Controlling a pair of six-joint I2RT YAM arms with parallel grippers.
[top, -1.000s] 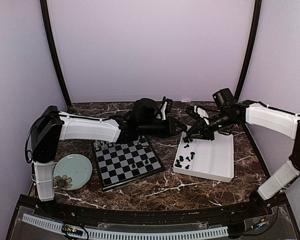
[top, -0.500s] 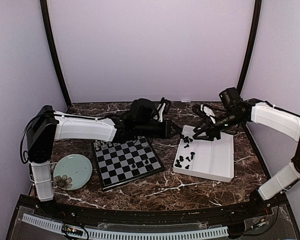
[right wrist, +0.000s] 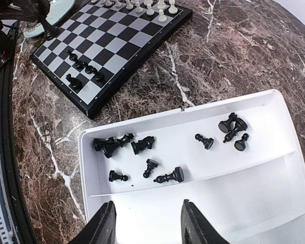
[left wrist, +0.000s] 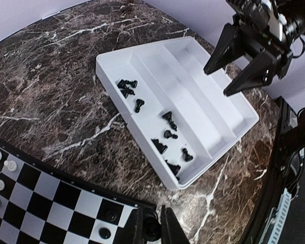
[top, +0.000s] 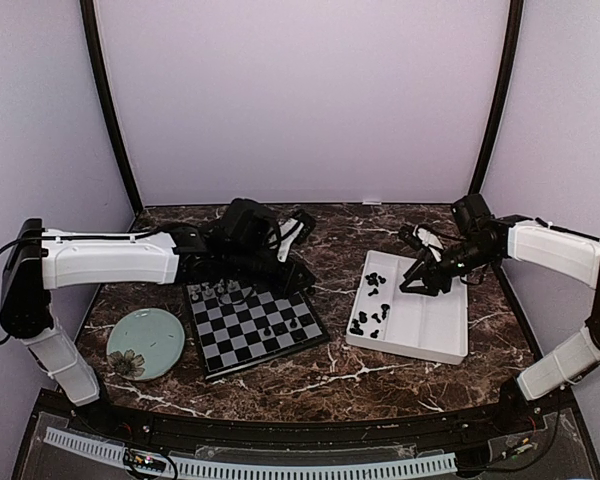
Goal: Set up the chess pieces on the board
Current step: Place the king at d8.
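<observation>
The left arm's fingers (left wrist: 135,227) are clamped on a black chessman (left wrist: 151,232) at the bottom edge of the left wrist view, over the corner of the chessboard (top: 255,325) nearest the tray. It is seen end-on, so its long axis seems to run along the fingers, and I cannot tell which kind of piece it is. The board's squares spread to the lower left of that grip. The move probably turns on carrying the piece that way and lowering it onto a square.

White chessmen (top: 215,292) stand in rows along the board's upper left side in the top view. A few black chessmen on the board (right wrist: 84,66) are grouped near its lower right edge.

The right arm's fingers (right wrist: 104,226) stand apart with nothing between them, hovering above the white three-compartment tray (right wrist: 274,168). This arm is clearly nearer the loose pieces. About ten black chessmen in the tray (right wrist: 169,176) are scattered in the compartment closest to the board, at the top of the tray in the right wrist view, beyond one divider from the fingers. Most lie on their sides; the nearest lies lengthwise across the frame, just past the divider. No pieces show in the other two compartments.

The pale-green plate (top: 145,343) sits on the marble tabletop (top: 330,380) at the lower left, beside the board, and no chessmen are visible on it.
</observation>
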